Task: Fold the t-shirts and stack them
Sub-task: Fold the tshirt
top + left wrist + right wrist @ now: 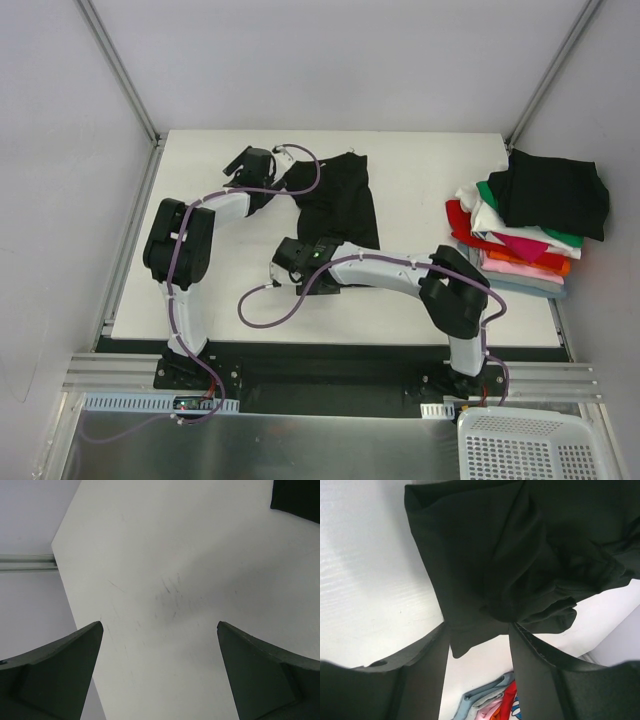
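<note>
A black t-shirt lies crumpled in the middle of the white table; no lettering shows. My right gripper is at its near left corner. In the right wrist view the gripper is half open at a bunched edge of the shirt, and a corner of cloth hangs between the fingers. My left gripper is open and empty over the table by the shirt's far left corner. In the left wrist view the gripper sees bare table, with a corner of the shirt at top right.
A stack of folded t-shirts sits at the table's right edge, black on top, then green, white, red, pink, orange and blue-grey; it also shows in the right wrist view. A white basket stands below the table at near right.
</note>
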